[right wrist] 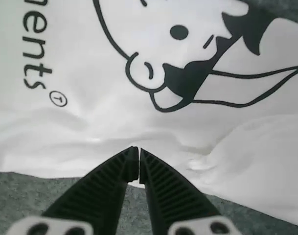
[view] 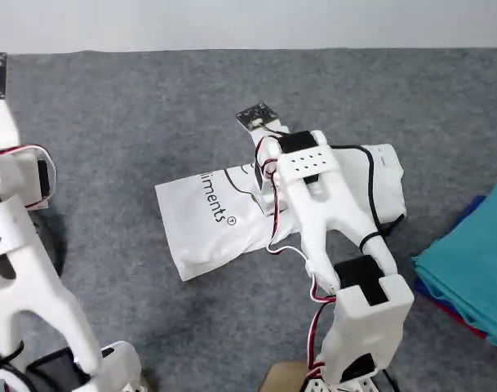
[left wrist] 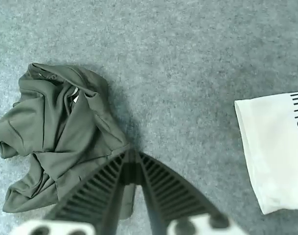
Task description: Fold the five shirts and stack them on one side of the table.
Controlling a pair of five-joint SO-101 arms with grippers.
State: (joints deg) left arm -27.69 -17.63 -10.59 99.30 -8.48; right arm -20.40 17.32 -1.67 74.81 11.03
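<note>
Mid-fold, I'd say: the white shirt (right wrist: 90, 112) lies right under your closed right jaws, so next you need a clean hem pinch; your left jaws, closed too, hang over the crumpled dark shirt (left wrist: 56, 127).

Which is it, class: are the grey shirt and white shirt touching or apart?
Apart. The left wrist view shows bare mat between the grey shirt and the white shirt.

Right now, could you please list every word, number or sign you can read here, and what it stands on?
White shirt: black lettering, its start hidden, so no whole word reads; a small circled mark ends it.
Grey shirt, folded teal shirts: no text.
</note>
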